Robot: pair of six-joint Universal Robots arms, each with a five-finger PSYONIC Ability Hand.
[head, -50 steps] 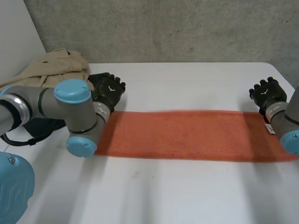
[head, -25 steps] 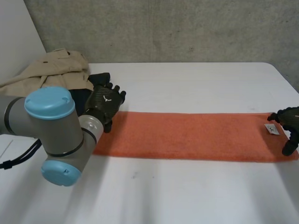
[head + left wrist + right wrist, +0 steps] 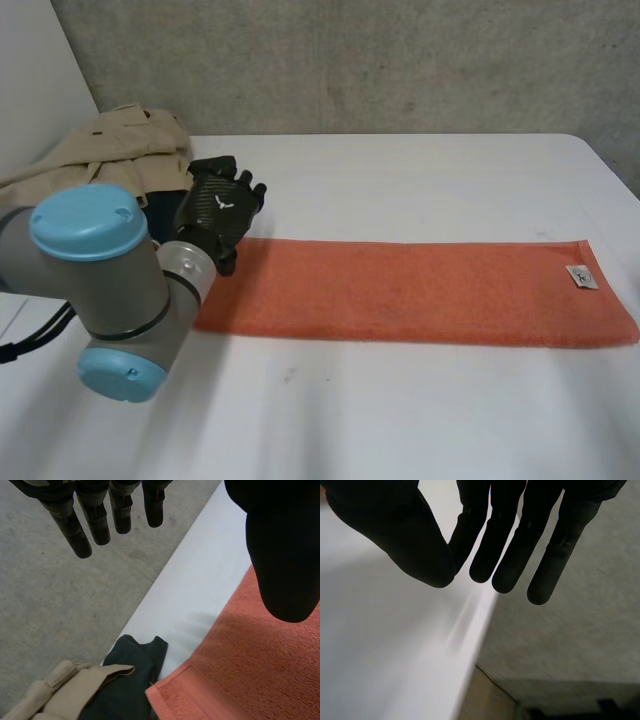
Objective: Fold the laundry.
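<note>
- The orange towel (image 3: 410,290) lies flat on the white table (image 3: 400,180), stretched out as one long strip from side to side, folded in half lengthwise with the fold along its near edge.
- A small white label (image 3: 580,277) sits on top of the towel, close to its right end.
- The left hand (image 3: 222,210) is at the towel's left end, over the far corner, with the left arm (image 3: 110,280) reaching in across the near side of the table.
- In the left wrist view that hand is spread wide: the fingers (image 3: 85,525) are straight, the thumb (image 3: 282,555) is well apart from them, and nothing is between them. The towel's corner (image 3: 165,695) lies on the table below the palm.
- Just beside that corner a dark garment (image 3: 135,680) is bunched up, and a beige jacket (image 3: 65,690) is heaped against it at the table's far left.
- The right hand (image 3: 420,530) is empty too. Its fingers (image 3: 505,555) are straight and close together, held over the table's edge with the grey floor (image 3: 570,640) beyond.
</note>
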